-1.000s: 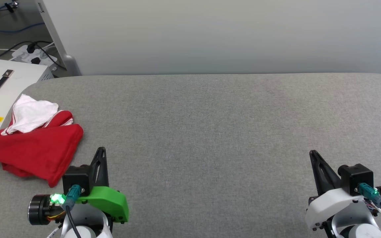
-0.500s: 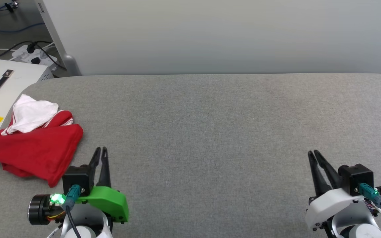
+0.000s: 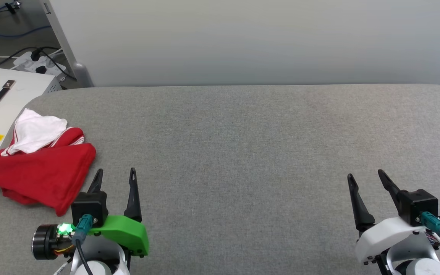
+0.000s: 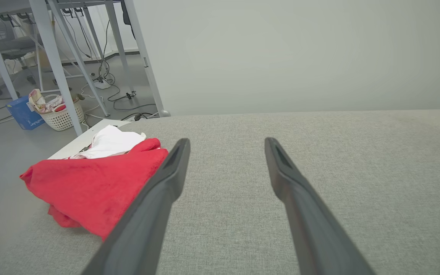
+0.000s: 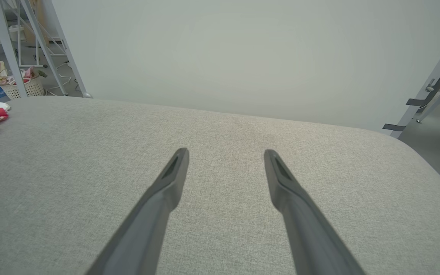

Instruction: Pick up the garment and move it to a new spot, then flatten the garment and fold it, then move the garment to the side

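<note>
A: Why are the dark-fingered left tool on its green mount (image 3: 115,170) and the matching right tool on its white mount (image 3: 365,173) held low, near the 6 o'clock edge?

B: A ready posture is judged. On each tool the two fingers are seen spread apart with nothing between them, and they are pointed toward 12 o'clock over the wide grey fabric-covered desk (image 3: 243,145). The pick-up has not yet been begun.

A: Where is the crumpled red jersey T-shirt with the white sleeve (image 3: 40,172) found?

B: It is heaped at the desk's 9 o'clock edge, just beside the left tool at roughly 9 to 10 o'clock from it, and is not touched by its fingers. (The right tool is well apart from it, so the first reach is probably best made by the left.)

A: How is the T-shirt described?

B: It is seen as a loose mound. The red body is folded over itself, and a white sleeve with red-and-white striped trim is bunched on top toward 12 o'clock. No print is shown. Sagging is to be expected once it is lifted.
</note>
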Motion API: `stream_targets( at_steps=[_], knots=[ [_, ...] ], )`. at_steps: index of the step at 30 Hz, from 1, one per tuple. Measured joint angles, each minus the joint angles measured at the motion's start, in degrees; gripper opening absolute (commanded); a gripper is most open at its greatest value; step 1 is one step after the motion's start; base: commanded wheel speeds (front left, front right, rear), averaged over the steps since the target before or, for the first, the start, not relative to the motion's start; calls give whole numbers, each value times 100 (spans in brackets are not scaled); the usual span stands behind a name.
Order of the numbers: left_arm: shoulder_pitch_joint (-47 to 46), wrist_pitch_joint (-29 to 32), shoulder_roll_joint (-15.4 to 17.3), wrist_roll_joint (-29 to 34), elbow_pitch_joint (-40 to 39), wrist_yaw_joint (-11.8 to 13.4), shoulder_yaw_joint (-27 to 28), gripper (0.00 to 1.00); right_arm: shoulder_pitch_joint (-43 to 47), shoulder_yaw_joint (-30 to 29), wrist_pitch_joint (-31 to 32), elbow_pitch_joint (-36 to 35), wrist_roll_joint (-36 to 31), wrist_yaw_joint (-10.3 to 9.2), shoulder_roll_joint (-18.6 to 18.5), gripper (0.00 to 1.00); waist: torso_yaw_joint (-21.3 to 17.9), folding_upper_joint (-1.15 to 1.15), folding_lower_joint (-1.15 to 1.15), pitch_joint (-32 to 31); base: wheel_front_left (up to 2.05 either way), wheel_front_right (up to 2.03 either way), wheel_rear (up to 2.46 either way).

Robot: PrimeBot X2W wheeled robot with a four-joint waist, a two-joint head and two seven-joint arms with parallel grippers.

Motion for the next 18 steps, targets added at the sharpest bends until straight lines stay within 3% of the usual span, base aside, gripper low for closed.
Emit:
stream_targets(
  at_steps=[18],
  knots=[
    [2,-221,0,-138,-37,59,-49,100,12,-57,-226,-120,342,1,0,100,-1,0,0,-22,0,0,0]
  ],
)
